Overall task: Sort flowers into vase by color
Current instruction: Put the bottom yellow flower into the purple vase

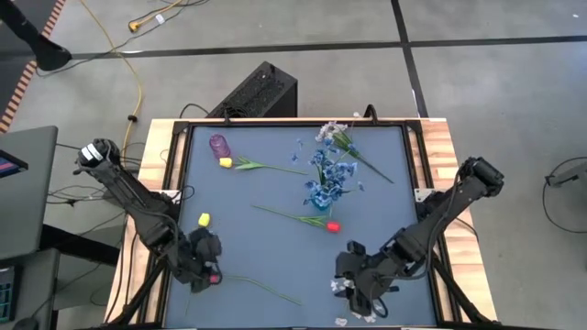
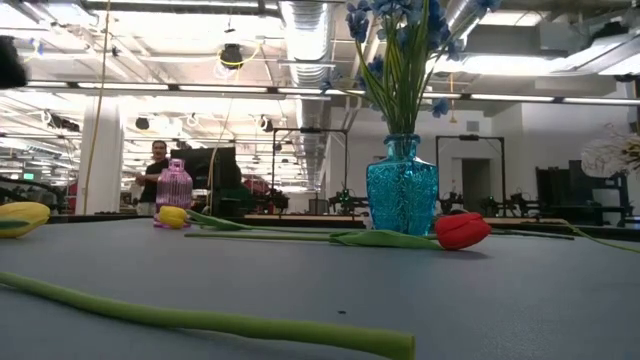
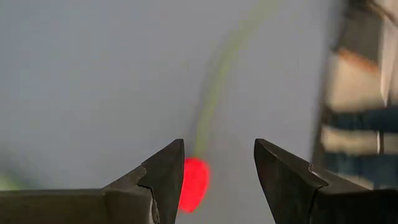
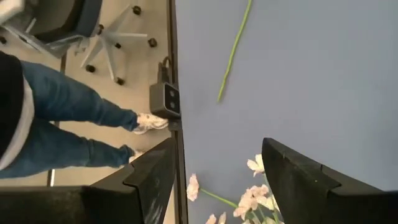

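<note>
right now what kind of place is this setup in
Probably a big open lab or industrial workshop: the low view shows exposed ceiling ducts and strip lights, with equipment racks behind the table, and cables run across the concrete floor.

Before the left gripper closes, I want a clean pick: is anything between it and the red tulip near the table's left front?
Nothing visible: the left gripper is open over the red tulip.

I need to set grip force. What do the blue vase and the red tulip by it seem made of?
The blue vase looks like glossy translucent glass or clear plastic: light glints off its faceted body. The red tulip looks like smooth moulded plastic or foam, with an even sheen; its stem looks rubbery.
</note>
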